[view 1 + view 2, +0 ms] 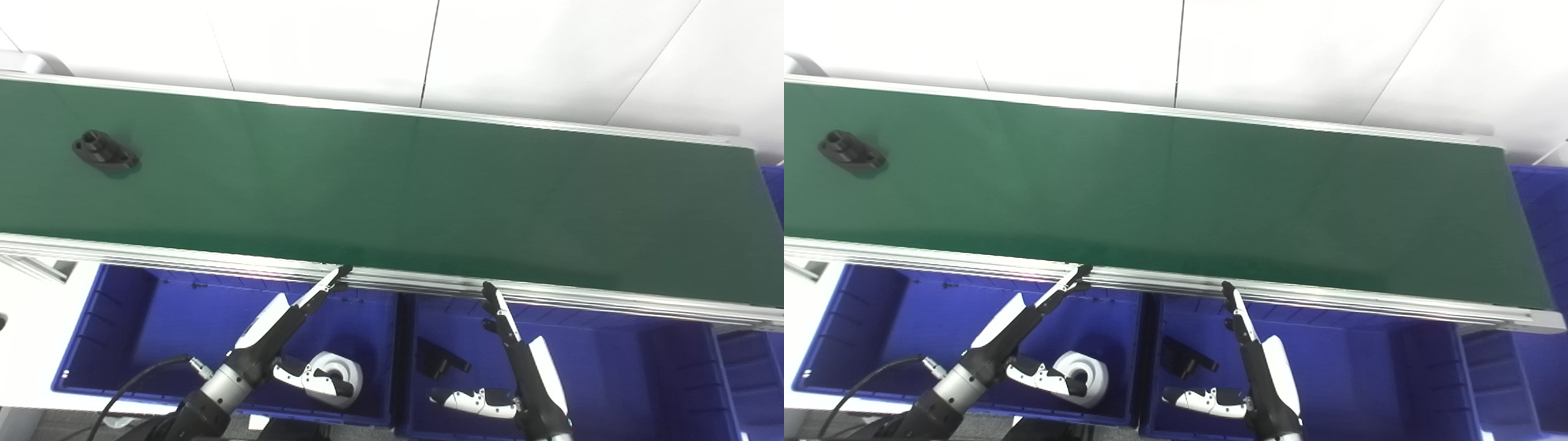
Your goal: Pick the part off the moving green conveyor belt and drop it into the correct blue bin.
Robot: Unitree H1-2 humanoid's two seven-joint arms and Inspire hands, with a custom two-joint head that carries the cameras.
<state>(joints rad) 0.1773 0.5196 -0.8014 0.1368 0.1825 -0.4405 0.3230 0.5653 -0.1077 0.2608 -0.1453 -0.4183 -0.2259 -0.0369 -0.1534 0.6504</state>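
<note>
A black flanged part (105, 150) lies on the green conveyor belt (392, 196) at its far left. My left hand (288, 334) hovers over the left blue bin (116, 318), fingers straight and apart, tips near the belt's front rail, thumb spread low; it holds nothing. My right hand (520, 355) hangs over the middle blue bin (612, 367), also open and empty, fingers pointing up at the rail. A white round part (334, 370) rests in the left bin below my left thumb. A black part (438, 361) lies in the middle bin.
The belt's aluminium front rail (392, 285) runs just above both hands. A third blue bin (750, 380) sits at the right, and more blue shows past the belt's right end (773, 190). A black cable (135, 383) trails from my left forearm. White wall behind.
</note>
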